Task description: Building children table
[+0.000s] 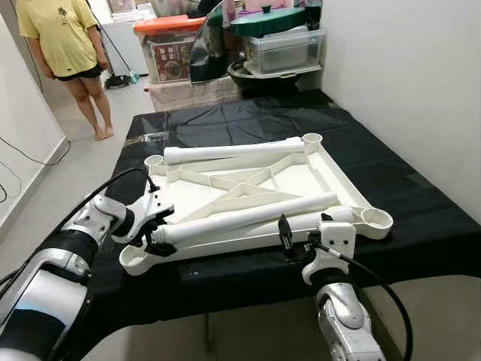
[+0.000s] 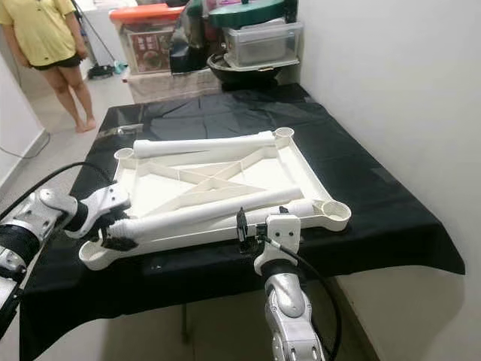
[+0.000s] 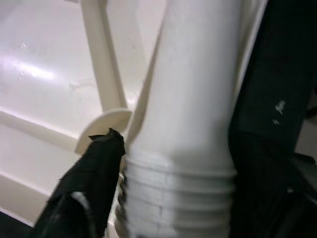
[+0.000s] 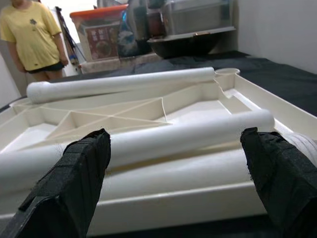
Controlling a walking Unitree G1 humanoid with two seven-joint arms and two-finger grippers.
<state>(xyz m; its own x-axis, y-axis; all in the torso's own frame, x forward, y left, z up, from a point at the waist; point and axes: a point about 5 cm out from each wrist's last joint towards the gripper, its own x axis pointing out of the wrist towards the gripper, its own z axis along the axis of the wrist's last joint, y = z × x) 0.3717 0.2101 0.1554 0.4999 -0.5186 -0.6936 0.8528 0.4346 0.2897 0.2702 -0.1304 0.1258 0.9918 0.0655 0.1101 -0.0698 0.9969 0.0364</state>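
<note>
An upside-down white plastic tabletop (image 1: pixel 342 180) lies on a table draped in black cloth (image 1: pixel 406 218). One white leg (image 1: pixel 233 151) rests along the tabletop's far edge. A second leg (image 1: pixel 248 214) lies slanted across the near part, with another leg (image 1: pixel 334 218) beside it at the near right. My left gripper (image 1: pixel 154 237) is shut on the threaded end (image 3: pixel 183 188) of the slanted leg, at the near left corner socket. My right gripper (image 1: pixel 303 232) stands open just in front of the tabletop's near rim, its fingers (image 4: pixel 74 183) spread wide and holding nothing.
A person in a yellow shirt (image 1: pixel 64 53) stands on the floor at the back left. Storage boxes (image 1: pixel 176 49) and a clear lidded bin (image 1: pixel 285 49) are stacked behind the table. A white wall (image 1: pixel 421 90) runs along the right side.
</note>
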